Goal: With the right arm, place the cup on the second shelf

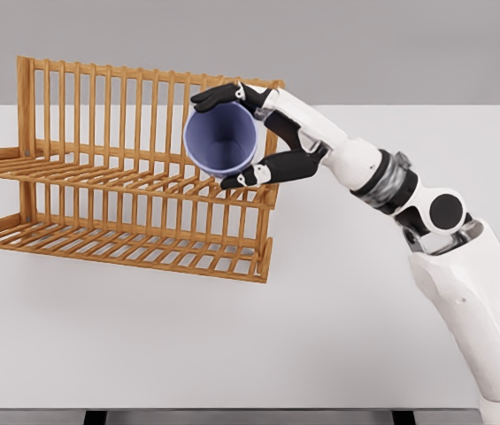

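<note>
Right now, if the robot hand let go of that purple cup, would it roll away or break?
The cup is round and held on its side, mouth facing the camera, so it would probably roll. It keeps its shape in the right robot hand, so it seems stiff. The slatted wooden rack beneath might stop it. Whether it would break, I can't tell.
</note>
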